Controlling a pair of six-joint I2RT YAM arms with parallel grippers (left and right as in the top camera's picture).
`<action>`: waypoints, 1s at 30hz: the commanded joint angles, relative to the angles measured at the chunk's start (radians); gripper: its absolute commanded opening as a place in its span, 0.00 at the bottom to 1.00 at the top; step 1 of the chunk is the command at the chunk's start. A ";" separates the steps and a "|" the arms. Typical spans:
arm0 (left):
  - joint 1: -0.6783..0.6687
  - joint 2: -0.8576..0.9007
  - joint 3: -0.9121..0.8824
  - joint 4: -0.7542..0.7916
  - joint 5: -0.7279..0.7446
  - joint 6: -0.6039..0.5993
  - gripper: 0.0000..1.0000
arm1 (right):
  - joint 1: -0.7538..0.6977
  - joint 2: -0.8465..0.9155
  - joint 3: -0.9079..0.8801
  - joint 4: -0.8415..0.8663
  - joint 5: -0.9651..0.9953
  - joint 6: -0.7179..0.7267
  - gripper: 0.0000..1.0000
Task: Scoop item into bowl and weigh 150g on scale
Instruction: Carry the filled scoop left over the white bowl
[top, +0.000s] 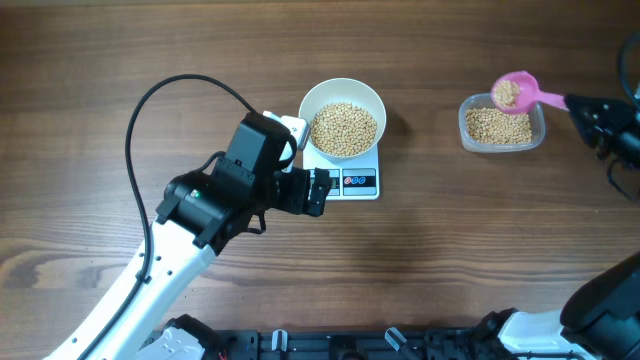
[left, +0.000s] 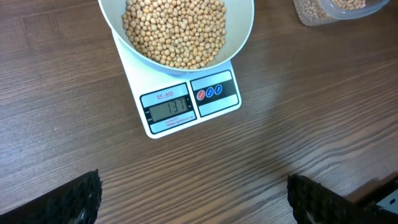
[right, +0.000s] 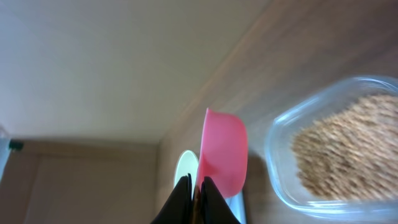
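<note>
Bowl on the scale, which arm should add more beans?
Right: the right gripper holds the pink scoop full of beans above the tub. The left gripper hangs open and empty near the scale.

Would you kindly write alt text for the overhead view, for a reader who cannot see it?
A white bowl of beige beans sits on a white scale at centre, with the open left gripper beside the scale. At right, the right gripper holds a pink scoop of beans above a clear tub.

A round white bowl (top: 340, 90), half full of beige beans (top: 345, 130), stands upright on the flat white scale (top: 358, 182) mid-tabletop, display toward the near edge.
</note>
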 joint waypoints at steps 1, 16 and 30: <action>-0.005 -0.001 -0.004 0.000 -0.010 0.020 1.00 | 0.089 0.013 -0.010 0.119 -0.068 0.187 0.04; -0.005 -0.001 -0.004 0.000 -0.010 0.020 1.00 | 0.490 0.013 -0.010 0.459 0.067 0.383 0.04; -0.005 -0.001 -0.004 0.000 -0.010 0.020 1.00 | 0.728 0.013 -0.010 0.437 0.295 -0.139 0.04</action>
